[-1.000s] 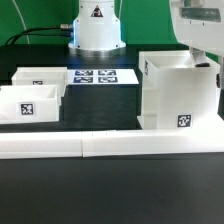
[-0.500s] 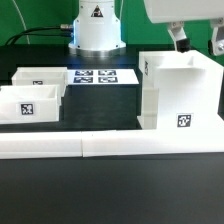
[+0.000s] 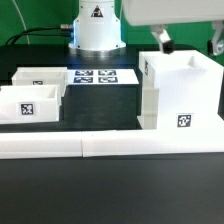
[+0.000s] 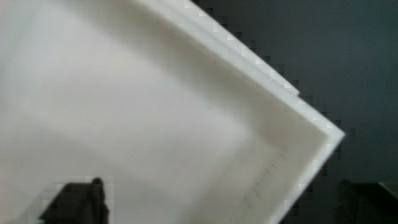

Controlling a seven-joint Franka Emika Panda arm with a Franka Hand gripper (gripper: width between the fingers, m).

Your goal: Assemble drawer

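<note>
A tall white open drawer casing [image 3: 180, 95] stands at the exterior view's right, with a marker tag on its front. Two smaller white open drawer boxes [image 3: 30, 100] sit at the exterior view's left. My gripper [image 3: 189, 42] hangs open and empty just above the casing's top opening. One dark finger [image 3: 161, 40] is over its rear left corner and the other is near the frame edge. In the wrist view my gripper [image 4: 222, 205] looks down on the casing's white wall and rim [image 4: 196, 110], with one fingertip [image 4: 75, 200] over the white surface.
The marker board [image 3: 103, 76] lies at the back centre in front of the robot base [image 3: 96, 28]. A long white rail [image 3: 100, 146] runs across the front of the table. Cables hang behind the base.
My gripper has lifted off the casing's top right edge, and its jaws have spread wider, the near finger moving toward the exterior view's left. The casing has stayed in place.
</note>
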